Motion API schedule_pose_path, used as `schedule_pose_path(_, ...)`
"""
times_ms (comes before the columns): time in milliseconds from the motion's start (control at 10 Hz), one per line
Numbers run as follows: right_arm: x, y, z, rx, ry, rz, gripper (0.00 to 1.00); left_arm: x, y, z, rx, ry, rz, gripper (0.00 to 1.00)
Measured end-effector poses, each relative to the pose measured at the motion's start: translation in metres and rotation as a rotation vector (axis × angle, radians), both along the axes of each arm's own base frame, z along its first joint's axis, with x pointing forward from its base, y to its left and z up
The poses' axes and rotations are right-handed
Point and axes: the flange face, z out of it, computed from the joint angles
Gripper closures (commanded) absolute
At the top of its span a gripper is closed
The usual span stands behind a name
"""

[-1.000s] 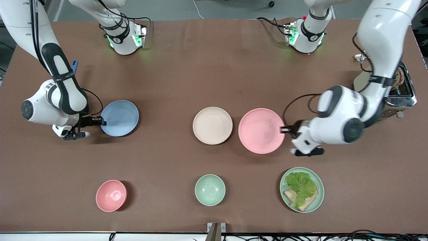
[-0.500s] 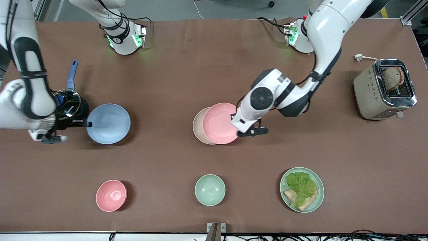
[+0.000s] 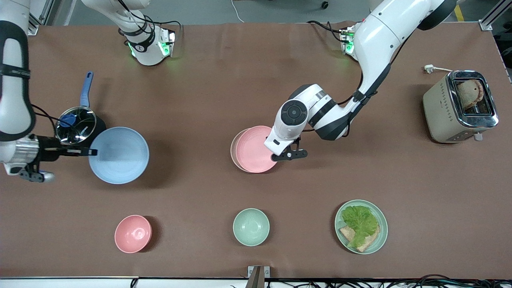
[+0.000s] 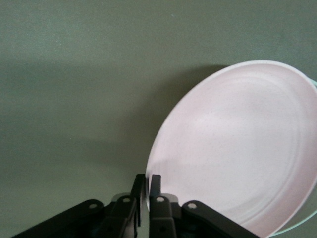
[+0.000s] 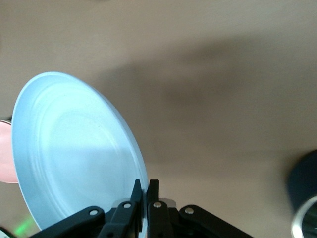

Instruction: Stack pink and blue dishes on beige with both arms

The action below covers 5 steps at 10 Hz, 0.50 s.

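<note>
The pale pink plate (image 3: 254,149) lies tilted over the beige plate (image 3: 233,150), which shows only as a thin crescent at its edge. My left gripper (image 3: 276,154) is shut on the pink plate's rim at the side toward the left arm's end. In the left wrist view the fingers (image 4: 154,182) pinch the pink plate (image 4: 242,148). The light blue plate (image 3: 119,155) hangs above the table at the right arm's end, with my right gripper (image 3: 93,152) shut on its rim. The right wrist view shows that gripper (image 5: 145,186) clamped on the blue plate (image 5: 74,148).
A dark pot with a glass lid and blue handle (image 3: 76,126) stands beside the right gripper. A toaster (image 3: 460,106) sits at the left arm's end. Near the front camera stand a pink bowl (image 3: 133,233), a mint bowl (image 3: 251,227) and a mint plate with lettuce and bread (image 3: 361,227).
My left arm has carried the pink plate from beside the beige plate to over it. My right arm has lifted the blue plate off the table and uncovered the pot.
</note>
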Motion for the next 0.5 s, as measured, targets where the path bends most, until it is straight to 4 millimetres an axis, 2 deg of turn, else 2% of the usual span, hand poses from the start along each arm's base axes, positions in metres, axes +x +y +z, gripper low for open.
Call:
schedule_pose_path(200, 0.01, 0.076, 0.003, -0.008, 0.02, -0.05, 1.0, 0.014, 0.006, 0.012, 0.008, -0.057, -0.009, 0.0)
schedule_pose_path(300, 0.01, 0.114, 0.006, -0.008, 0.034, -0.069, 1.0, 0.035, 0.018, 0.036, 0.002, -0.11, 0.01, 0.0)
schedule_pose_path(400, 0.007, 0.149, 0.011, -0.007, 0.054, -0.077, 1.0, 0.062, 0.043, 0.076, -0.002, -0.17, 0.03, 0.0)
schedule_pose_path(500, 0.001, 0.179, 0.015, -0.004, 0.068, -0.081, 1.0, 0.088, 0.077, 0.125, 0.008, -0.226, 0.028, 0.0)
